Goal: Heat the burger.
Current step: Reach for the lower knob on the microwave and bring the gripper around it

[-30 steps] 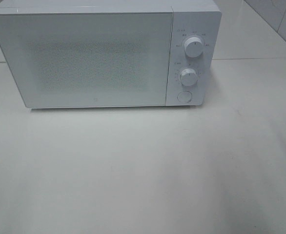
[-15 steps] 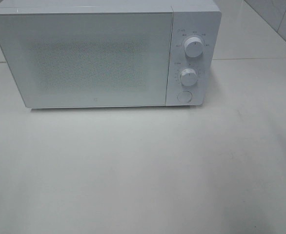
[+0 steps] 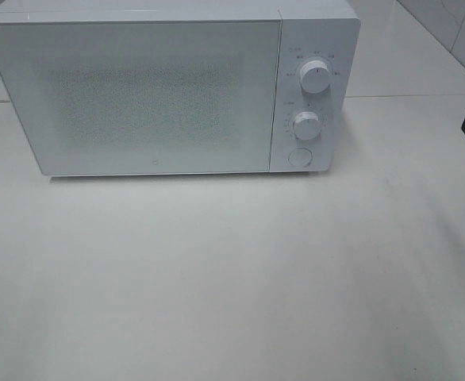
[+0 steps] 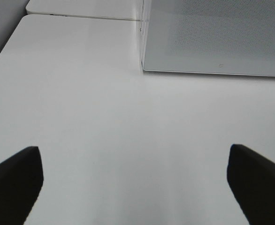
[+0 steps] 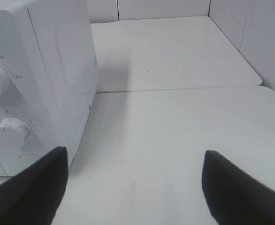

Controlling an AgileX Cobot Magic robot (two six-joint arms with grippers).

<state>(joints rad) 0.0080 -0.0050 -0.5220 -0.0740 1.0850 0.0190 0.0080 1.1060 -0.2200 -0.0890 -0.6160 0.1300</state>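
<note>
Right tool (image 5: pixel 135 187) newly above white table (image 3: pixel 232 278)

White microwave (image 3: pixel 169 87) with a casing of smooth, plastic-looking panels and a slight sheen. Its door (image 3: pixel 137 95) is a flat glassy pane, faintly glossy, with a fine dotted mesh behind it. Two knobs (image 3: pixel 315 77) and a round button (image 3: pixel 299 156) look like smooth white plastic. The table (image 3: pixel 232 278) is a plain white top – smooth and almost matt, with only soft reflections. The left gripper (image 4: pixel 133 154) and right gripper (image 5: pixel 135 152) have fingers (image 4: pixel 13 183) of dull black material – matt, without shine.
</note>
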